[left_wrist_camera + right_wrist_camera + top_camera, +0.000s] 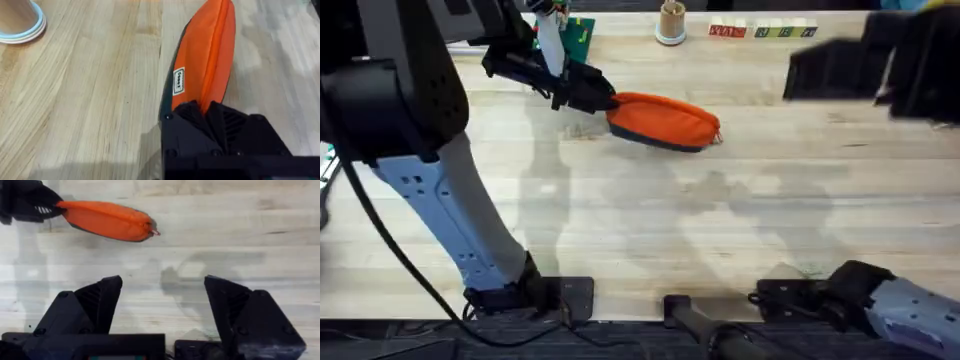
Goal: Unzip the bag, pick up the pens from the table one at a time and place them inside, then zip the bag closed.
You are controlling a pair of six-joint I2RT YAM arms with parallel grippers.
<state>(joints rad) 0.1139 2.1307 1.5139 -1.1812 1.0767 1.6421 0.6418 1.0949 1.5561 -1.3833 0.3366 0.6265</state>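
Left end effector point(610, 101) clamped on bag point(665, 120) end; right end effector point(162, 305) wide open, empty. Risk: bag slides on surface point(650, 220), grip slips.

The bag point(665, 121) is lying on the table point(650, 220), toward its far side, long axis running left to right and tilting slightly down to the right. Its orange top is facing up, with a dark strip showing along its near lower edge. The left gripper point(603, 102) is reaching in from the left and meeting the bag's left end; the fingers are pinching the fabric. The left arm is rising large and dark at the left. A cup point(671, 24) and a row of blocks point(762, 32) are standing at the far edge.
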